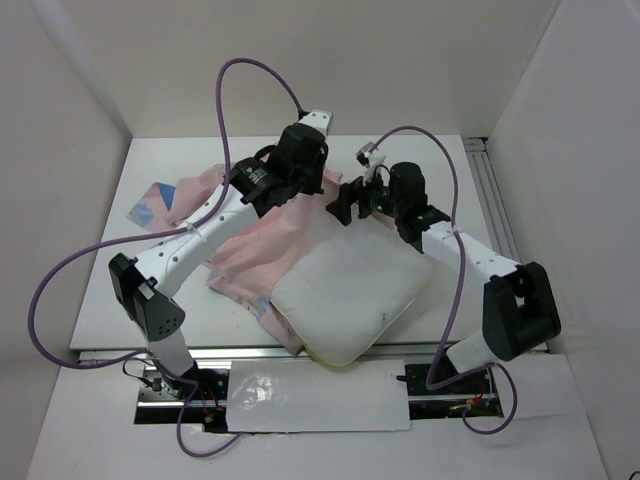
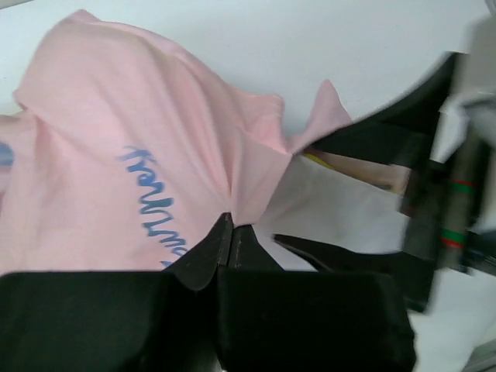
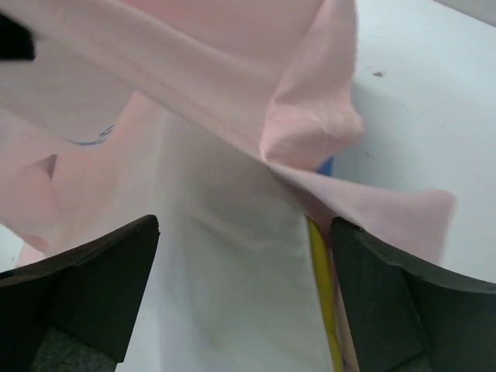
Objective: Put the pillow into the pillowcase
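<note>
Left gripper (image 2: 230, 226): clamped on thin pink fabric pillowcase (image 2: 116, 124); lift mouth open.
Right gripper (image 3: 244, 232): spread; grip soft white pillow (image 3: 225, 279), push in.

Pink pillowcase (image 1: 262, 236), white pillow (image 1: 345, 290)

White arms (image 1: 200, 235), black joints (image 1: 148, 300), purple cables (image 1: 250, 62)

pillow (image 1: 345, 290) on table (image 1: 450, 170), far end seemingly inside pillowcase (image 1: 270, 240).
</note>
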Robot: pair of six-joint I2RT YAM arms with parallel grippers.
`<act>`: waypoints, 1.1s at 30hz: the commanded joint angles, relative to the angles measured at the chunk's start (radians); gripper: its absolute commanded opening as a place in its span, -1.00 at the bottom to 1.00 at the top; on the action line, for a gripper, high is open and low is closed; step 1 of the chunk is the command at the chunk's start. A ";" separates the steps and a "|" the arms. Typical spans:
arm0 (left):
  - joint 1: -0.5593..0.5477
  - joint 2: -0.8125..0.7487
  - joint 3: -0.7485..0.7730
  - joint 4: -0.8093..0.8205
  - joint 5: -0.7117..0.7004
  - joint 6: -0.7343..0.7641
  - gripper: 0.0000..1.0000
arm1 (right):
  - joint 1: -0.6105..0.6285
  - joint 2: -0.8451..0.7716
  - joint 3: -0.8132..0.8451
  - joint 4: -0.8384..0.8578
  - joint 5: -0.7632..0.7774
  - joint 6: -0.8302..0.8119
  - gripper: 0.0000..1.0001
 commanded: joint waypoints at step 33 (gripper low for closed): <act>0.066 0.019 0.081 0.069 0.012 0.002 -1.00 | 0.138 -0.161 -0.013 -0.053 0.007 -0.236 -1.00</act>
